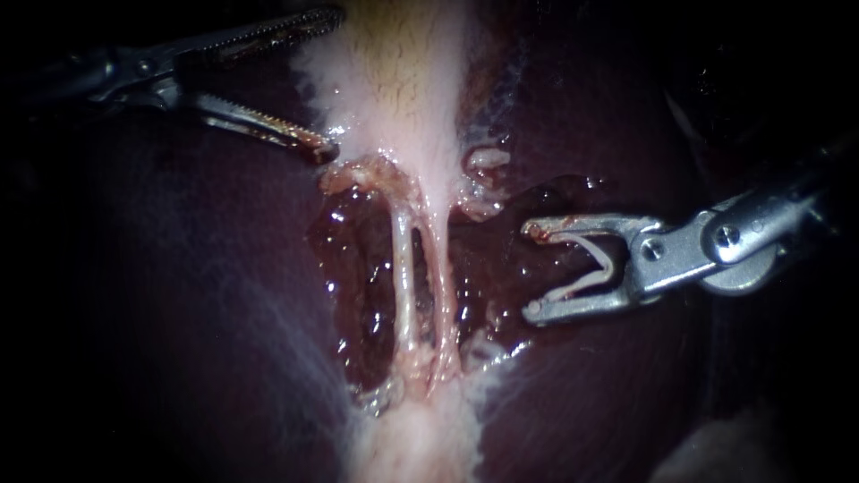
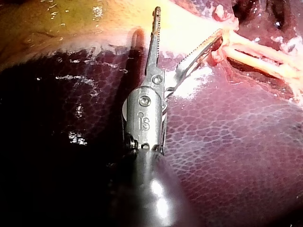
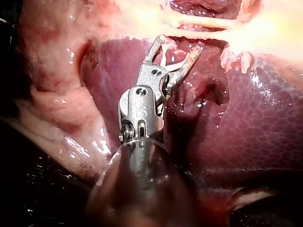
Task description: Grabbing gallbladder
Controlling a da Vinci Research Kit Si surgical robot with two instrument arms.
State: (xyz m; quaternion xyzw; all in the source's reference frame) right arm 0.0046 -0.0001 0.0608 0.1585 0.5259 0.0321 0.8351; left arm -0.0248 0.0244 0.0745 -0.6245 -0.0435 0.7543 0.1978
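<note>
Jaws apart on both, the left empty, the right holding a white clip. Right instrument [image 1: 530, 270] sits beside the two tubes [image 1: 403, 277] running from the gallbladder [image 1: 403, 89]. Left instrument [image 1: 329, 82] gapes at the gallbladder's pale edge, not gripping. Gallbladder looks soft, slick and easily torn, so take a full bite of that edge. No writing on the tissue.

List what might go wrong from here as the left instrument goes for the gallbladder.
1. The left instrument is open at the edge of the gallbladder; closing there may take a thin bite that slips or tears.
2. Its lower tip lies close to the top of the two thin tubes and might pinch them.
3. The right instrument sits open beside those tubes; a drift could nick them.
</note>
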